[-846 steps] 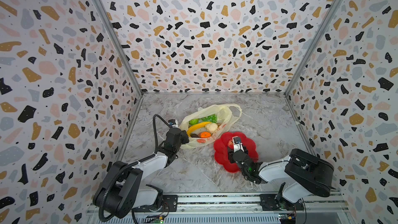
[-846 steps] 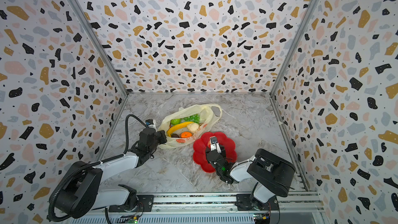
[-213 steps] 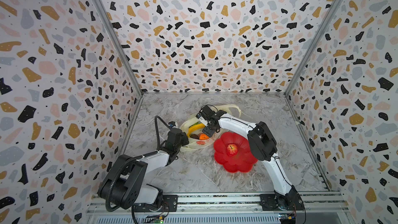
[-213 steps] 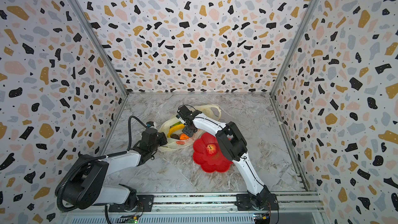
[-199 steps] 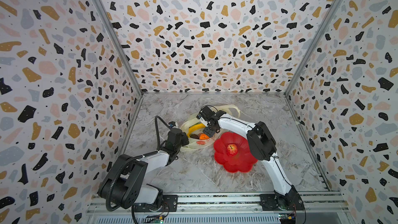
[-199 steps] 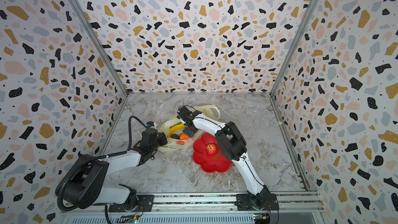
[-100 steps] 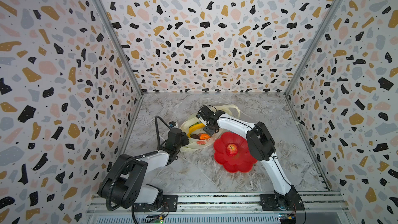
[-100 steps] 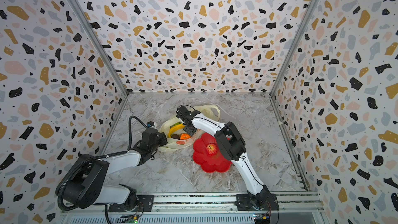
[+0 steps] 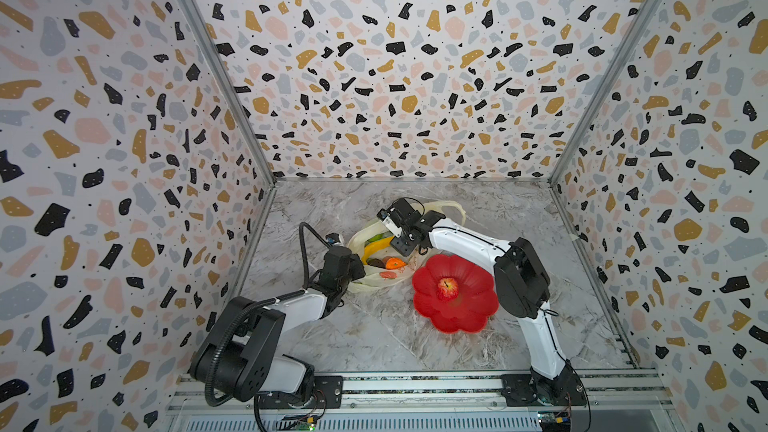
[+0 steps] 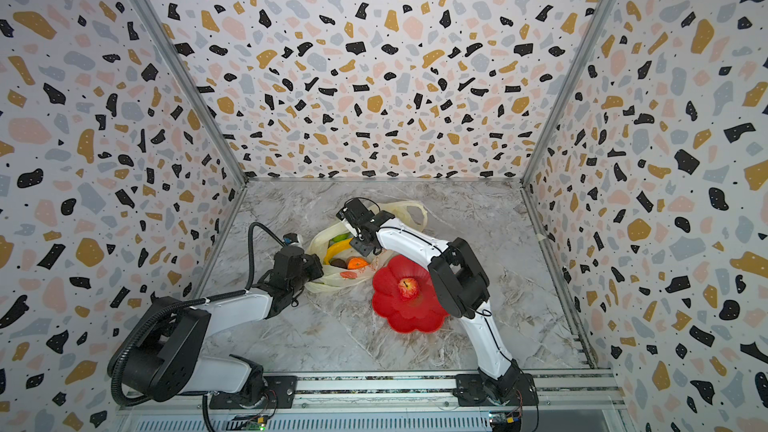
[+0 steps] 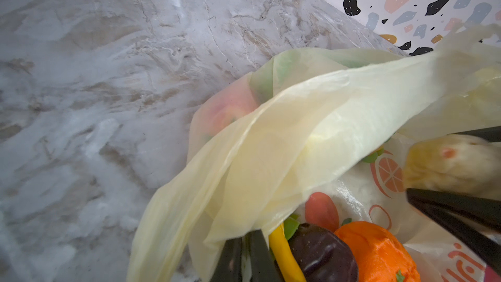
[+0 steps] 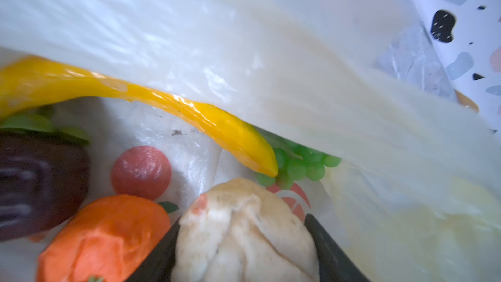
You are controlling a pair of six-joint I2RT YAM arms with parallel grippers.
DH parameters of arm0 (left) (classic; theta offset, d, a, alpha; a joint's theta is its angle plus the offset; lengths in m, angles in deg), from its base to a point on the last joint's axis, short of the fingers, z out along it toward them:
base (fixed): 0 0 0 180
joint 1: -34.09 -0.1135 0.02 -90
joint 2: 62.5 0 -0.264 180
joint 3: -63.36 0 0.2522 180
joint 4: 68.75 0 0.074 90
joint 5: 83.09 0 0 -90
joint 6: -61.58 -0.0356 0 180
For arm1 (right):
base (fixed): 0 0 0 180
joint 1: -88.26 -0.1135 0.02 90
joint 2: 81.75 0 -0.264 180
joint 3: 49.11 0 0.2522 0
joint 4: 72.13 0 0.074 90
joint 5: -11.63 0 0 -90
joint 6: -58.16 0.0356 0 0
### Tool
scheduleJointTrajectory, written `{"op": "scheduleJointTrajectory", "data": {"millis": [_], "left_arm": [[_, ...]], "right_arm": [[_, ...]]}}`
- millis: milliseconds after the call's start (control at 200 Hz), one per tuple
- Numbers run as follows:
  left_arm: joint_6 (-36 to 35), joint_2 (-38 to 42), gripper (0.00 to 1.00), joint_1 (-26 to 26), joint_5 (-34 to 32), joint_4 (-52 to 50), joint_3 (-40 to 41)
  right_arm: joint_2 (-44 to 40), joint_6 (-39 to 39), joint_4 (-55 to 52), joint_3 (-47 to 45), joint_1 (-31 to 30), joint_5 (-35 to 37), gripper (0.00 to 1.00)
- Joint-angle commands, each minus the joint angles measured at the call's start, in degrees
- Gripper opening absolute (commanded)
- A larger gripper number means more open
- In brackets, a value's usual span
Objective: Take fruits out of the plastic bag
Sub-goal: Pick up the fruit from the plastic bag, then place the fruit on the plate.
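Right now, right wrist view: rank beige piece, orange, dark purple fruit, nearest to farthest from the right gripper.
1. beige piece: between the fingers of the right gripper.
2. orange: right beside one finger.
3. dark purple fruit: past the orange, farthest.

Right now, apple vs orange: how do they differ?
Place: the apple sits on the red plate, out of the bag; the orange lies inside the bag.
Colour: the apple is red with a yellow patch; the orange is plain orange.
Company: the apple is alone on the plate; the orange lies beside a dark fruit, near the banana.
Shared: both are small and roundish.
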Motion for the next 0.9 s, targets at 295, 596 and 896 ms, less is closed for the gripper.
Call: {"op": "scheduleJointTrajectory", "data": {"millis": [295,596,896], "left_arm": [[-0.51,-0.17,0.09,-0.20,-0.90,0.01,-1.31],[-0.41,0.37,0.09,-0.23,-0.90,-0.10,-1.18],[-0.42,0.46,0.09,-0.23,-1.08,-0.02,-1.05]], "right_arm": [[-29.59,12.32,29.31,-30.25,3.64,-10.90,0.51],[-50.42,19.58,46.30,-56.21,5.90,-8.41,0.51],[-68.97,28.58,54.39,-78.95,8.80,-2.88,0.49]]}}
